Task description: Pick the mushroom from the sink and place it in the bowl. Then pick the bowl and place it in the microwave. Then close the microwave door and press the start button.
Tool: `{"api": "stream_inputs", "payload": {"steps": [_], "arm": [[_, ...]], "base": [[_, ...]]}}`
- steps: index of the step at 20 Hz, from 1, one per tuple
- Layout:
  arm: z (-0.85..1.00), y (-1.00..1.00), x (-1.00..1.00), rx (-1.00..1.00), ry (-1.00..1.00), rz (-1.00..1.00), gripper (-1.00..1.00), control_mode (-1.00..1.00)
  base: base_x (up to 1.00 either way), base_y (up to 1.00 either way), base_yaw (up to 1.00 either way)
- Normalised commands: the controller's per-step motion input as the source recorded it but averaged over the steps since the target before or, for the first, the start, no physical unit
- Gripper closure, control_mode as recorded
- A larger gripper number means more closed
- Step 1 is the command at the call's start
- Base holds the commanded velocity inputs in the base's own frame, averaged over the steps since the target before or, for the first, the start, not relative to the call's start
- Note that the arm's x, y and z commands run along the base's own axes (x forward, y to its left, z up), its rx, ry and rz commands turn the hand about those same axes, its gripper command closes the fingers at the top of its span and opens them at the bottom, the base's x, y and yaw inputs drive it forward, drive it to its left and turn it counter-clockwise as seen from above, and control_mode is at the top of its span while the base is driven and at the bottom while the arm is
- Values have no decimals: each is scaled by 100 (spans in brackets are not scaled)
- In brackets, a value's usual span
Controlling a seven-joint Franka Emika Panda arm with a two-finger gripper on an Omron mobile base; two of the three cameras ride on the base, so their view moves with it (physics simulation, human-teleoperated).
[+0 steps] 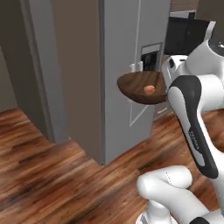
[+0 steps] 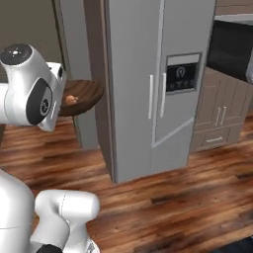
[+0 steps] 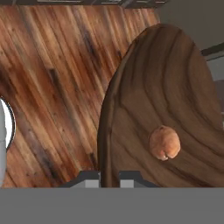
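The wide, shallow, dark brown wooden bowl (image 3: 166, 100) is held aloft by its rim in the clenched jaws; rigid but shallow, it should be kept level, lest the loose small orange-tan mushroom (image 3: 164, 143) inside roll out.

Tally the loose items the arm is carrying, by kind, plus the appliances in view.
Bowl, dark wood, rim in the claw: 1
Mushroom, inside the bowl: 1
Fridge, grey: 1
Microwave, upper right: 1
Total: 4
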Motion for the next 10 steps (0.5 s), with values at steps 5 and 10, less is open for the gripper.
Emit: {"api": "stream_inputs", "payload": {"steps": [5,10], "arm": [[0,0,0,0,0,0,100,100],[0,0,0,0,0,0,100,100]], "base": [[54,-18,-73],[61,-18,-70]]}}
